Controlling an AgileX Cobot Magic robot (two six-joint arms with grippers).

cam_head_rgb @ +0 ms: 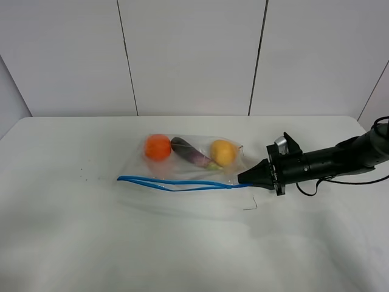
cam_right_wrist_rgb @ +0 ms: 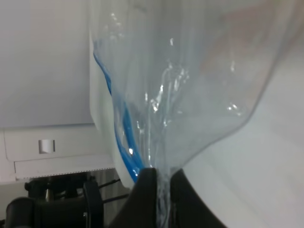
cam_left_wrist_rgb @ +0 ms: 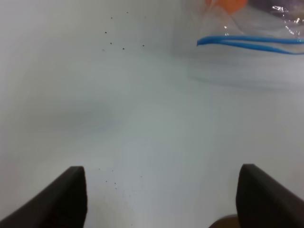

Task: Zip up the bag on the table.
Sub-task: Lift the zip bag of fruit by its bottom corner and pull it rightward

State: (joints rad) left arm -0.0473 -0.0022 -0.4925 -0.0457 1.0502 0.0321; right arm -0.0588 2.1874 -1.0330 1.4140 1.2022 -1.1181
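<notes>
The clear bag [cam_head_rgb: 194,167] lies on the white table [cam_head_rgb: 91,231] with an orange [cam_head_rgb: 158,146], an eggplant [cam_head_rgb: 189,152] and a yellow pear [cam_head_rgb: 223,152] inside. Its blue zipper strip [cam_head_rgb: 176,183] runs along the near edge, and the two lines gape apart in the middle. My right gripper [cam_head_rgb: 243,180] is shut on the bag's right corner at the zipper end; the right wrist view shows its fingers pinching the plastic [cam_right_wrist_rgb: 161,190]. My left gripper [cam_left_wrist_rgb: 161,199] is open over bare table, to the left of the bag [cam_left_wrist_rgb: 251,28], and does not show in the exterior view.
A white panelled wall [cam_head_rgb: 194,55] stands behind the table. A few dark specks [cam_head_rgb: 85,176] lie on the table left of the bag. The right arm [cam_head_rgb: 328,161] reaches in low from the right edge.
</notes>
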